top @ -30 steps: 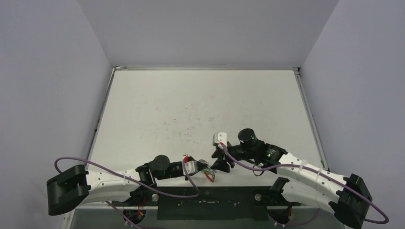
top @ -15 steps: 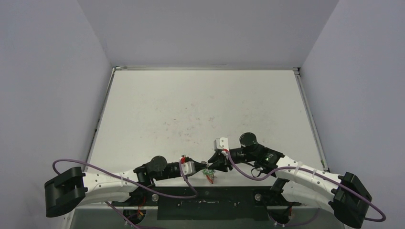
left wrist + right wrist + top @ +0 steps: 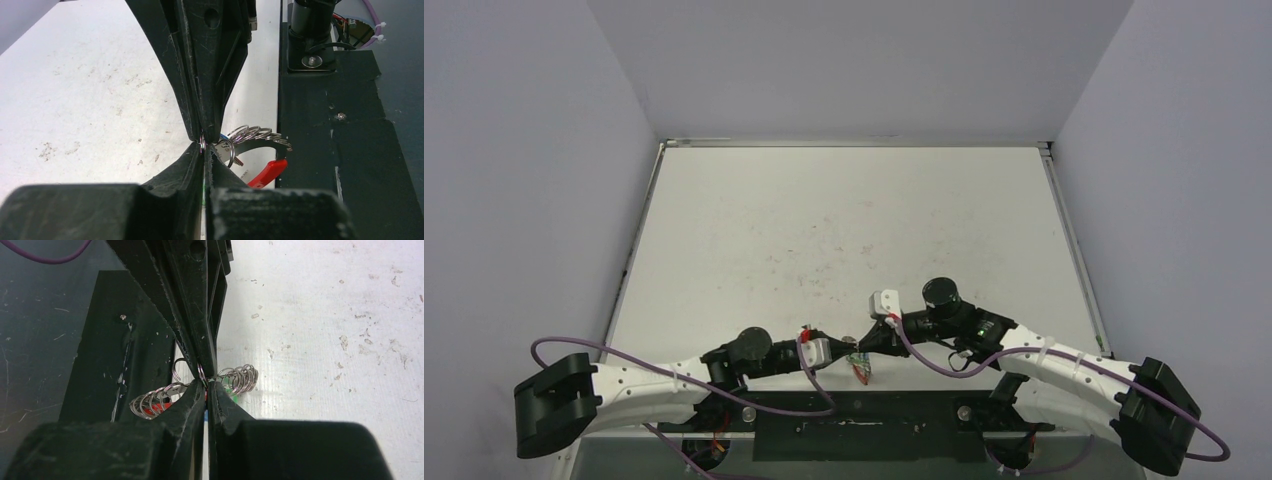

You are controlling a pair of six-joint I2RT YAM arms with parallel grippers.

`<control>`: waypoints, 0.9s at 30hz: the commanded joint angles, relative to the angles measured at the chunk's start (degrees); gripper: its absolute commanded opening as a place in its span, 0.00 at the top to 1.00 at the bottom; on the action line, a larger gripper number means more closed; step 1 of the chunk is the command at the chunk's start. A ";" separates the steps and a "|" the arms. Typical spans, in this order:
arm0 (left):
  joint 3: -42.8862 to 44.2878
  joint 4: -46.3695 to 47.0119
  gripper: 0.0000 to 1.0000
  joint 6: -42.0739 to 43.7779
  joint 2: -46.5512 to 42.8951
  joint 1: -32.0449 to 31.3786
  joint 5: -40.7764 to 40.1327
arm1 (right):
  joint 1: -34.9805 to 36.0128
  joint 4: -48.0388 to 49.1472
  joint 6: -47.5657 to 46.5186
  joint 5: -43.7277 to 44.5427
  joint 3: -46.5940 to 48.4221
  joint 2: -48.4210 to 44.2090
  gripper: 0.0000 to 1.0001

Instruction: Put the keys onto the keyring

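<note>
- The left claw point(image 3: 203, 149) is clenched. Its tips pinch a thin silver loop of the keyring point(image 3: 256, 134).
- The right claw point(image 3: 206, 385) is clenched too and meets the left tip to tip on that same spot. I cannot tell whether it nips the keyring's wire or a key's own loop.
- Neither arm is nearer, since both claws bear on one point just above the table's point(image 3: 75, 100) near edge.
- The keyring's coil runs crosswise to the line of the two claws. It arcs away from the pinch toward the black base plate point(image 3: 330, 165), and its red sleeve point(image 3: 268, 170) hangs lowest.
- Only slivers of the keys show. The blue key point(image 3: 220, 136) and the green key point(image 3: 230, 391) both sit right beside the pinch, against the coil.
- Judgement: the next move depends on sliding along the coil's arc, not along the claws' line.
</note>
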 commanded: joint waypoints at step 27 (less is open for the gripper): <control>7.02 -16.84 0.70 1.76 -9.52 -0.28 -7.70 | 9.84 -39.91 -0.89 21.34 33.00 16.93 1.00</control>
